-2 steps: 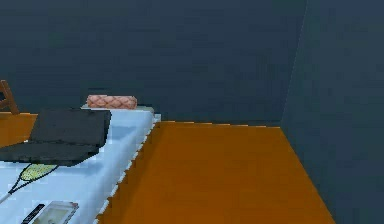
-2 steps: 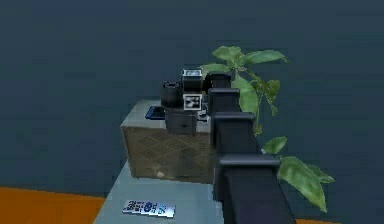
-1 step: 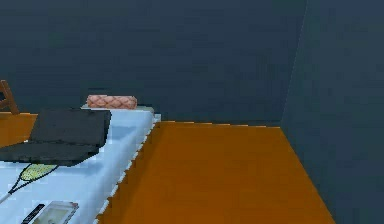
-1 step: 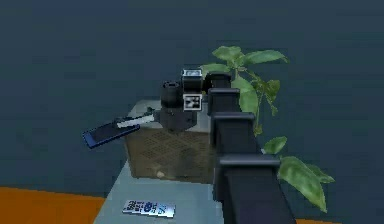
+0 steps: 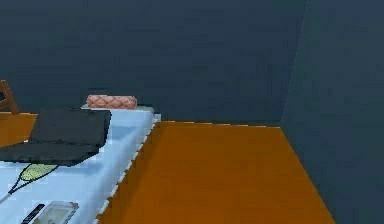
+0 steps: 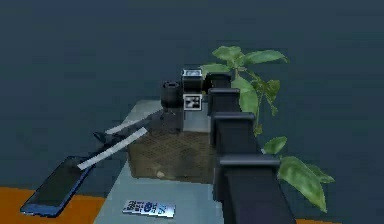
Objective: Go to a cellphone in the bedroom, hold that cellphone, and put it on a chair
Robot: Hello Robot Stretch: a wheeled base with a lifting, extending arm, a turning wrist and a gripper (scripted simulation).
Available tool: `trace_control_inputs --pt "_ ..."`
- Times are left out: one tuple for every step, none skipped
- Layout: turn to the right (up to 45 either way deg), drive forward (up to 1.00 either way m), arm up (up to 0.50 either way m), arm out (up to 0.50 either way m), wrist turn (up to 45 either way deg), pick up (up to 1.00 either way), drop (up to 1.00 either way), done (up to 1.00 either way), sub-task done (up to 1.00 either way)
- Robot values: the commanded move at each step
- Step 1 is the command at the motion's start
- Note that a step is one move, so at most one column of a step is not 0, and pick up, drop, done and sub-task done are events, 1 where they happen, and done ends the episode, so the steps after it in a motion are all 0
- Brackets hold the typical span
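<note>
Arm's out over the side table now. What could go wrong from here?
The dark flat slab seems to jut past the grey table at its edge; a nudge may tip it to the floor.
The gripper is by a brown woven box; lowering could strike it.
Plant leaves crowd the arm; retracting might snag them.

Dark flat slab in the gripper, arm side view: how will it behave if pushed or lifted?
The dark slab looks thin and rigid: probably stiff and light. It is held in the gripper, so it moves with the gripper. Its smooth flat face likely slides easily.
</note>
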Motion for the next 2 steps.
trace_control_inputs --pt "0.0 0.00 0.00 0.00 -45.0 0.00 0.00 0.00 0.00" --pt "0.0 0.00 0.00 -0.22 0.0 0.00 0.00 0.00 0.00"
